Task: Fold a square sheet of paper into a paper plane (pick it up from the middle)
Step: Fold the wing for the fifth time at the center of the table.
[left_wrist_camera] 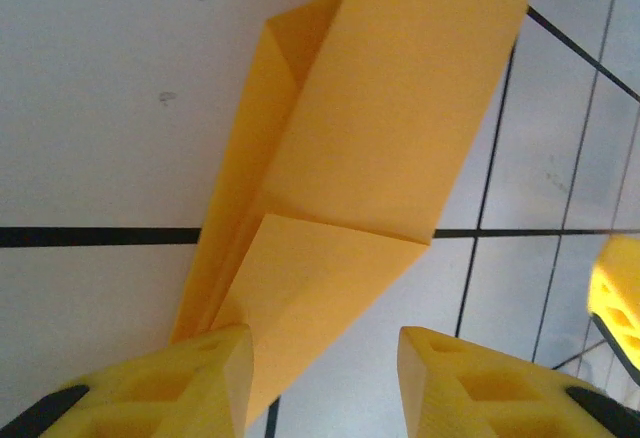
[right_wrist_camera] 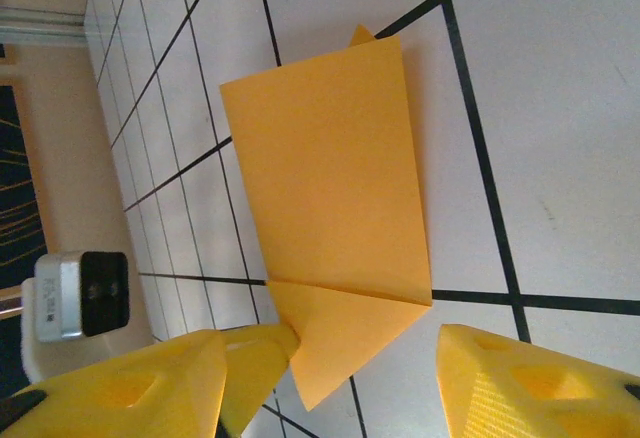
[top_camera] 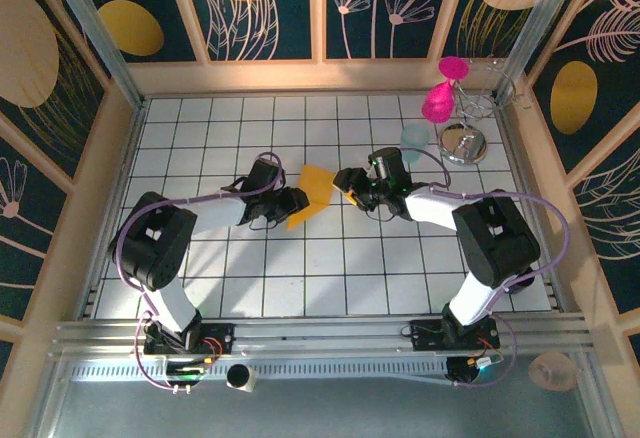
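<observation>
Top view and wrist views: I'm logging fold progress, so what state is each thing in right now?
paper: partly folded, not yet a plane
left gripper: open, a paper corner between its fingers
right gripper: open, nothing between its fingers
cup: upright

Black-and-white left arm [top_camera: 160, 243] and right arm [top_camera: 495, 238] carry purple cables [top_camera: 118, 258] and yellow claw fingers [left_wrist_camera: 200, 378].

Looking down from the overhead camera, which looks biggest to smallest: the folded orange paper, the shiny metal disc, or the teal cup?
1. orange paper: largest, but only by a little.
2. shiny metal disc: close to the paper in apparent size, so I would not rank these two firmly.
3. teal cup: clearly the smallest.
</observation>
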